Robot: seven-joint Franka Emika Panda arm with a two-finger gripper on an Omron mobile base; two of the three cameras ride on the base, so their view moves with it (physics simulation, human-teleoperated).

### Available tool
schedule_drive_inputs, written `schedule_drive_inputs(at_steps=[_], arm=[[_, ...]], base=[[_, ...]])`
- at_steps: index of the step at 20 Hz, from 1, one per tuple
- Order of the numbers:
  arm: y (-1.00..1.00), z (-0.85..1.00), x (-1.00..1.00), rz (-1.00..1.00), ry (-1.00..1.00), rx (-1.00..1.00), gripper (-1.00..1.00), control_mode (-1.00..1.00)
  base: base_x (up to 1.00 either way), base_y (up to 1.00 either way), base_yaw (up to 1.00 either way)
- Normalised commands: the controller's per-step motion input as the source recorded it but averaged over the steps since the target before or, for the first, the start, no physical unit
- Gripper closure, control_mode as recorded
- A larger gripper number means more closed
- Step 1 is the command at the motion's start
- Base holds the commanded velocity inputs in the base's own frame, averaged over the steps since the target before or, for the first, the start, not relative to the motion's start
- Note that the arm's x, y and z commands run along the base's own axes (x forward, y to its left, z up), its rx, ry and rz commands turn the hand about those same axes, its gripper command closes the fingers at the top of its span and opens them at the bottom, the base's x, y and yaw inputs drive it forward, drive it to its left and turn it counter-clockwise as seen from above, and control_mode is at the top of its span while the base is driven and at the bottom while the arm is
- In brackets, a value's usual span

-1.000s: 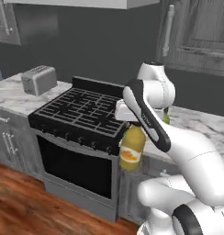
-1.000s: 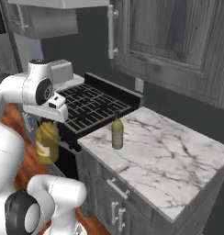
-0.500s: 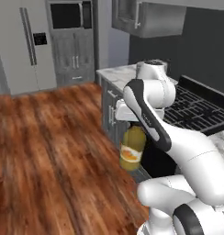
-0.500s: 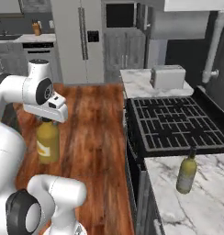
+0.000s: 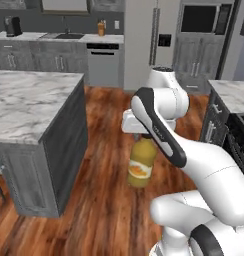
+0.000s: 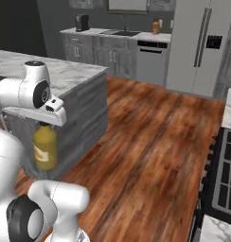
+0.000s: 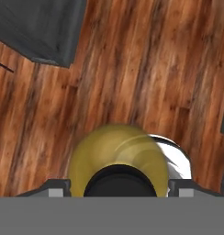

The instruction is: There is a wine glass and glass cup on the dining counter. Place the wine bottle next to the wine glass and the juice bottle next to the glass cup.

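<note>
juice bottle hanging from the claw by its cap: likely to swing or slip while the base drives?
Some swing seems likely: the juice bottle hangs upright below the claw, held only at its short neck, with its wide body underneath. It looks full, so probably heavy for such a small grip. The smooth rigid surface could slip; over the wood floor, a drop might break it.

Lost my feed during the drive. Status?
Gripper shut on juice bottle, jaws at its neck. Bottle hangs upright over wood floor. Dining counter ahead-left. Path open.
</note>
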Motion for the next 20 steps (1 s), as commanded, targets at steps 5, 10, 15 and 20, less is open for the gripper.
schedule_drive_inputs(at_steps=[5,10,15,20], arm=[[0.0,0.0,0.0,0.0,0.0,0.0,1.0,1.0],[0.0,0.0,0.0,0.0,0.0,0.0,1.0,1.0],[0.0,0.0,0.0,0.0,0.0,0.0,1.0,1.0],[0.0,0.0,0.0,0.0,0.0,0.0,1.0,1.0]], base=[[0.69,-0.2,0.09],[0.8,-0.22,0.06],[0.81,-0.23,0.07],[0.52,0.02,0.36]])
